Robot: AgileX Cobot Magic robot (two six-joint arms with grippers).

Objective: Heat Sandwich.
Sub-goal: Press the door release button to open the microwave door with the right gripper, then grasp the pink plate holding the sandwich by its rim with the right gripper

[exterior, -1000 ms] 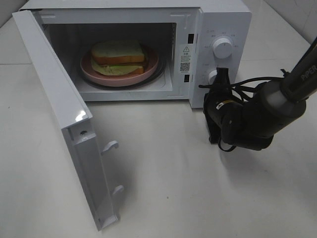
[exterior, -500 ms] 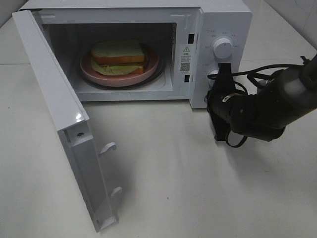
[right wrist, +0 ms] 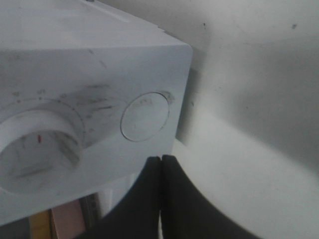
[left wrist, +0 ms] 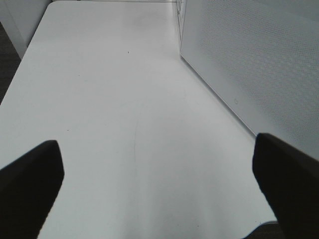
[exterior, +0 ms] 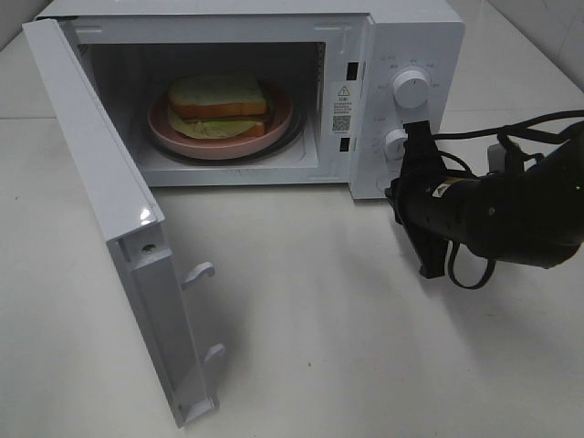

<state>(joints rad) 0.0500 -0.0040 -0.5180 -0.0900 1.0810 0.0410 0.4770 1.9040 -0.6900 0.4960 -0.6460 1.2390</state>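
Desk, plain white [exterior: 347,356], carried a boxy white microwave oven [exterior: 401,36] at its far edge, door [exterior: 100,201] swung wide. Inside, a round pink plate [exterior: 278,123] held the white-bread sandwich with green filling [exterior: 217,94]. Black right gripper [exterior: 418,135], fingers pressed together, sat just beside the lower round white knob [exterior: 395,141]; black left gripper [left wrist: 154,147] hung spread above the desk

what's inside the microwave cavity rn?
The sandwich sits on a round pink plate, itself on a darker round tray, in the open microwave. The plate covers most of the tray; the sandwich covers the plate's middle. Nothing else shows inside.
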